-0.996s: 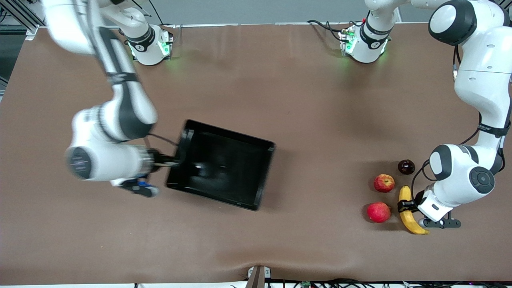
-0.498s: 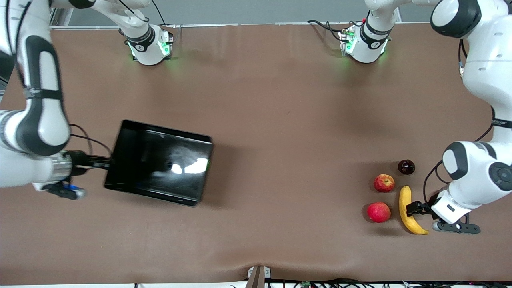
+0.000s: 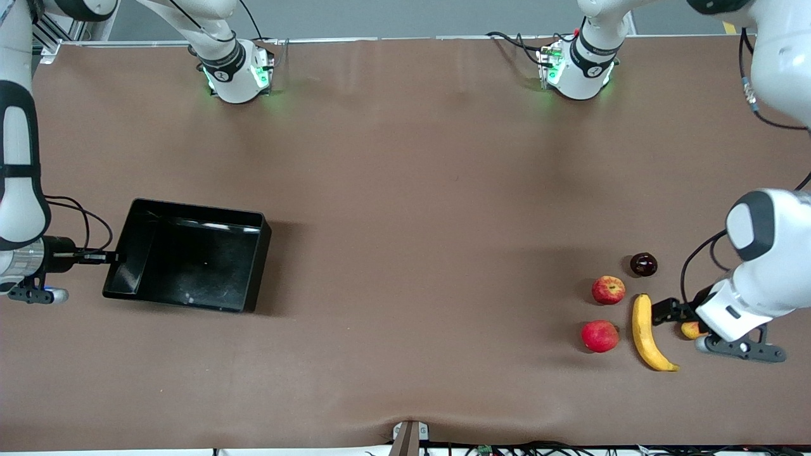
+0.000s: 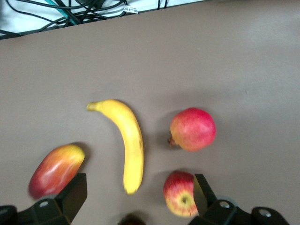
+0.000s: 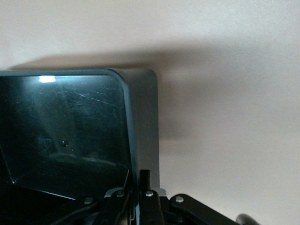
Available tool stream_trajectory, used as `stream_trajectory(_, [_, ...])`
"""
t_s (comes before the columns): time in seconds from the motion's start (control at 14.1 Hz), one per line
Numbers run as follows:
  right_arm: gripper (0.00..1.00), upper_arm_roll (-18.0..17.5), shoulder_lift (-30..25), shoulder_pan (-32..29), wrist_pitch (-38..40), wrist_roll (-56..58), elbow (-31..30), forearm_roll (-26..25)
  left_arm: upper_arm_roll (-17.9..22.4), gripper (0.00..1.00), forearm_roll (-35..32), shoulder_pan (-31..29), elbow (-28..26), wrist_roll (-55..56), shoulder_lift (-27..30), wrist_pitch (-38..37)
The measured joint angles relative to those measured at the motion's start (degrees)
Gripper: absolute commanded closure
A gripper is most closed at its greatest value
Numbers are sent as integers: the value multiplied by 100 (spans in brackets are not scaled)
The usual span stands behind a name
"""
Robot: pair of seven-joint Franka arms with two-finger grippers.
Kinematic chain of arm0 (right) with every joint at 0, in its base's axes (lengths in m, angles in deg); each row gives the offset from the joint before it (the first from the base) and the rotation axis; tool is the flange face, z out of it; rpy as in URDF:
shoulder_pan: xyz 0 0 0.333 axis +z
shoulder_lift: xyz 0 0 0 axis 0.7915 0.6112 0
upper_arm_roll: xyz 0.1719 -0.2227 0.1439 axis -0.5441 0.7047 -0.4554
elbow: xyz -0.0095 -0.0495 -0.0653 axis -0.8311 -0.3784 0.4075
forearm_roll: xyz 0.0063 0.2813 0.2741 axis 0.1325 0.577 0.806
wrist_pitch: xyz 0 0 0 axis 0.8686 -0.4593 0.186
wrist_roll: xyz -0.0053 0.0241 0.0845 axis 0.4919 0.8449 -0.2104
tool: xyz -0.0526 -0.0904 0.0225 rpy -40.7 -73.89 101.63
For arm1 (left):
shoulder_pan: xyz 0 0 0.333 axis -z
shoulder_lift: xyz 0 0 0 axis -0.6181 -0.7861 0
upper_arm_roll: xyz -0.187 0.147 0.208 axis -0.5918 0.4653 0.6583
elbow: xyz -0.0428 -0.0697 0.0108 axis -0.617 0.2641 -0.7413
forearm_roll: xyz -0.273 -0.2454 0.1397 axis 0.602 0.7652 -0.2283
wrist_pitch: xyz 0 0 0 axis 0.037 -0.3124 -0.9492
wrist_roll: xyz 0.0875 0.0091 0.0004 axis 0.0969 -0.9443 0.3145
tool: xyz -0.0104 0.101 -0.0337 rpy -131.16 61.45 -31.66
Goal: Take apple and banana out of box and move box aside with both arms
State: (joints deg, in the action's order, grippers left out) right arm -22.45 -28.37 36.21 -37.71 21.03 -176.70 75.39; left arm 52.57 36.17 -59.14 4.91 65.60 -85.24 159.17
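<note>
Front view: the box point(image 3: 187, 263) sits empty at the right arm's end of the tabletop point(image 3: 405, 190), its end wall pinched in the closed right gripper point(image 3: 109, 257); apple point(image 3: 608, 290) and banana point(image 3: 647, 330) lie out near the left arm's end, so the fruit step looks done, and the box only needs setting down

Left wrist: left gripper point(image 4: 140, 197) spread wide above the banana, holding nothing, and a mango point(image 4: 56, 169) shows partly

Right wrist: fingers point(image 5: 146, 197) straddle the box wall
</note>
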Motion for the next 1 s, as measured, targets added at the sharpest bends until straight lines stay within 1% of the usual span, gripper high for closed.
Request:
stream_trajectory(0.14, [100,-5,224,-118,-275,315,-20,0,-78,0,3,5,-37,137,388,-515])
stream_trajectory(0.28, [100,-6,329,-201,-365,493,0,1,-201,0,9,11,-116,365,743,-958])
stream_trajectory(0.36, [70,-8,331,-228,-384,519,6,1,-246,0,9,18,-195,480,929,-1087])
stream_trajectory(0.43, [13,-8,336,-242,-401,523,6,2,-263,0,10,27,-288,543,1118,-1177])
stream_trajectory(0.5, [0,-11,337,-254,-397,523,6,5,-273,0,10,32,-366,569,1300,-1270])
stream_trajectory(0.78, [0,-30,351,-275,-400,571,70,5,-329,0,12,36,-429,569,1832,-1440])
stream_trajectory(0.85, [0,-67,347,-267,-362,650,202,-15,-330,0,26,35,-433,569,1938,-1471])
stream_trajectory(1.0, [0,-133,323,-192,98,794,682,-147,-337,0,94,35,-437,569,2140,-1651])
